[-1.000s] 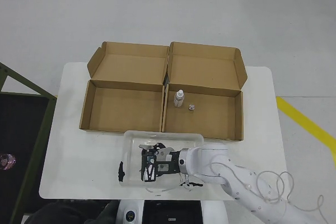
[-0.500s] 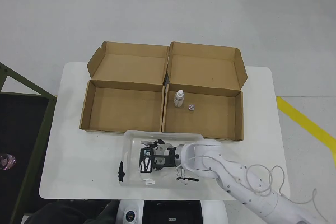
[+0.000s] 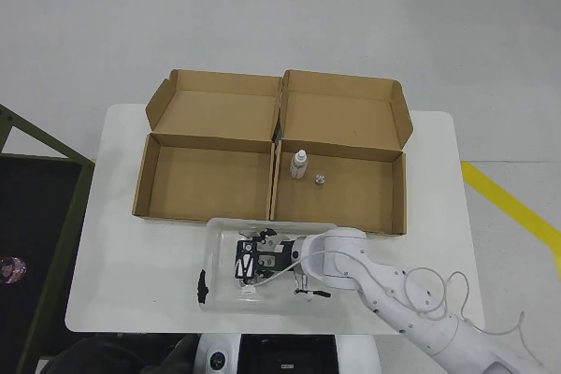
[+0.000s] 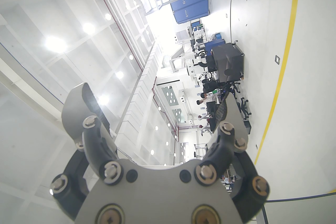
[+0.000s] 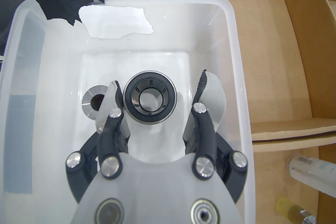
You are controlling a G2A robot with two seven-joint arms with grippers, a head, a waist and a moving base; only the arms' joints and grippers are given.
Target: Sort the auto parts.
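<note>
The right end effector (image 3: pixel 248 262), seen from above, sits low inside the clear bin (image 3: pixel 222 227) on the surface (image 3: pixel 122 271), in front of two open boxes (image 3: pixel 206 182); a bottle (image 3: pixel 299 165) stands in the right one. In the left wrist view, the left end effector (image 4: pixel 157 101) is spread, empty, and aimed off into the room. In the right wrist view, spread fingers (image 5: pixel 113 97) straddle a black bearing (image 5: pixel 150 100), one touching it beside a steel bushing (image 5: pixel 94 103). Uneven closing would likely shove the round bearing aside or nip the bushing.

Right gripper (image 5: pixel 160 81) farther into the clear bin (image 5: pixel 237 51)
</note>
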